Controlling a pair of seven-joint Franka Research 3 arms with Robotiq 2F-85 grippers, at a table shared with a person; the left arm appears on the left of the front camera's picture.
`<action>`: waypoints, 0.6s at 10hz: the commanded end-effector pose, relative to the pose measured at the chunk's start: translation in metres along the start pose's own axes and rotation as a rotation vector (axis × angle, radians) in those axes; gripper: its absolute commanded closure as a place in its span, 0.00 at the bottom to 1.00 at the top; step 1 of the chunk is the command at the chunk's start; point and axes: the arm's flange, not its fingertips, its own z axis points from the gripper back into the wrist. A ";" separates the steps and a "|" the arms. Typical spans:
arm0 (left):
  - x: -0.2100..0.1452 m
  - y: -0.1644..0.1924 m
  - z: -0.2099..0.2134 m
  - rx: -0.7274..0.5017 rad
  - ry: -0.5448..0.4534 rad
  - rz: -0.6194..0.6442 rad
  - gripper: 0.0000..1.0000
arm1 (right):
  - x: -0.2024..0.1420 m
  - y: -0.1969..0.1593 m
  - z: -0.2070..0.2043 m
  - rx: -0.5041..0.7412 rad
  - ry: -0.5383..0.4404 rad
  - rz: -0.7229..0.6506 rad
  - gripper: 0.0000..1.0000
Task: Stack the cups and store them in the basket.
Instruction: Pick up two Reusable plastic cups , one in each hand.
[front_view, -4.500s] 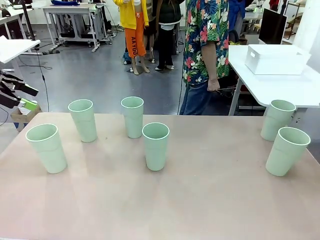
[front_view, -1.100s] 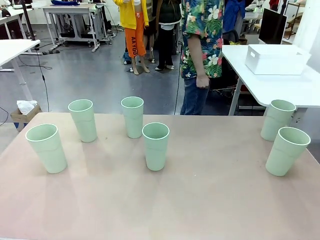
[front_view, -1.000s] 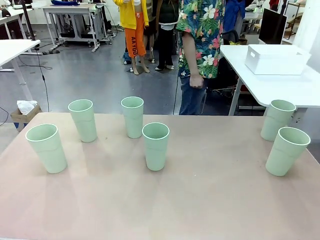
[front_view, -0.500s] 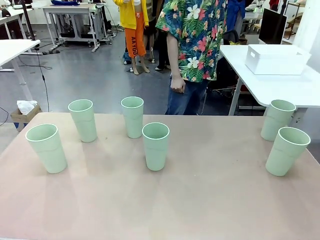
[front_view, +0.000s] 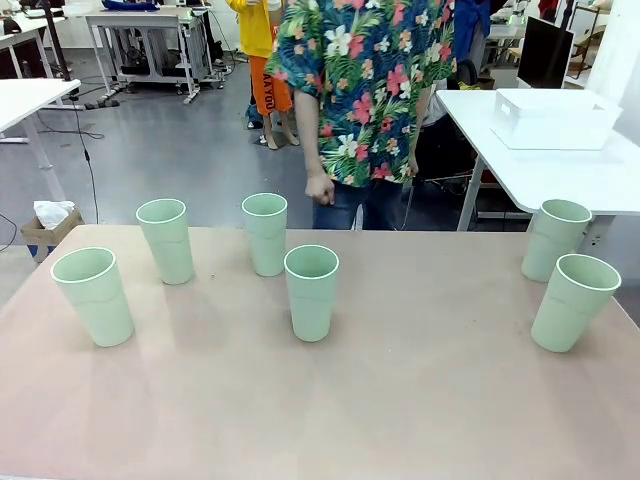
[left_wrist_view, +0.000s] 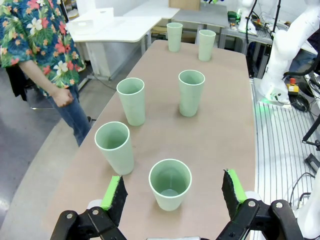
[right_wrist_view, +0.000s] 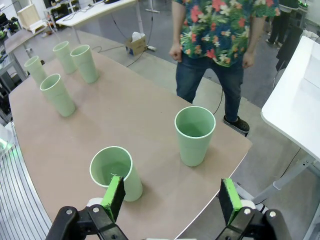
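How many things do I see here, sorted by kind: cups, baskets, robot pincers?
Green cups: 6
White basket, on the side table: 1
Pincers, left pincer and right pincer, both open: 2
Total: 9

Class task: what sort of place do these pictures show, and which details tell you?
Most likely a robotics lab: a white robot arm stands beside the pinkish-brown table, and white workbenches stand on a bare grey floor.
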 end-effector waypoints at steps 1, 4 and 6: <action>0.001 0.000 0.000 -0.007 -0.009 -0.002 0.00 | 0.000 -0.003 0.000 0.004 -0.027 0.025 0.00; 0.001 0.000 0.000 -0.007 -0.009 -0.002 0.00 | 0.000 -0.003 0.000 0.004 -0.027 0.025 0.00; 0.001 0.000 0.000 -0.007 -0.009 -0.002 0.00 | 0.000 -0.003 0.000 0.004 -0.027 0.025 0.00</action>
